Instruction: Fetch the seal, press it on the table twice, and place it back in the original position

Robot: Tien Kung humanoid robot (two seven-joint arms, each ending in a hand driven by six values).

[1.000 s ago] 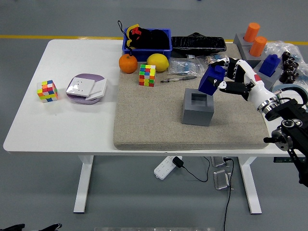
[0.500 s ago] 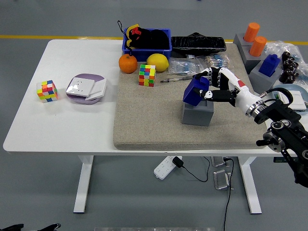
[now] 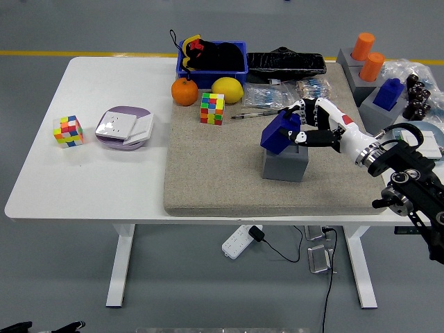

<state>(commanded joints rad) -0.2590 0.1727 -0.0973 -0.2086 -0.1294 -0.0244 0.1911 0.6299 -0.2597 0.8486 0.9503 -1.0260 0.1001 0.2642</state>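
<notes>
The seal is a dark blue block (image 3: 279, 132). My right hand (image 3: 303, 125) is shut on it and holds it tilted, right at the top of a grey square holder (image 3: 285, 163) that stands on the tan mat (image 3: 208, 180). The seal covers the holder's opening, so I cannot tell how far it sits inside. My right arm comes in from the right edge. My left arm is out of view but for the fingertips at the bottom left edge.
On the mat: a Rubik's cube (image 3: 212, 108), an orange (image 3: 184, 91), a lemon (image 3: 227, 89), a pen (image 3: 253, 114). At the back right stand grey holders with orange seals (image 3: 365, 57) and a blue seal (image 3: 388, 93). A blue bin (image 3: 212, 58), a purple-white box (image 3: 123, 127) and another cube (image 3: 68, 131) lie left.
My right hand carried the blue seal left and down from above the holder's right side onto the holder's top, then shifted it slightly further left.
</notes>
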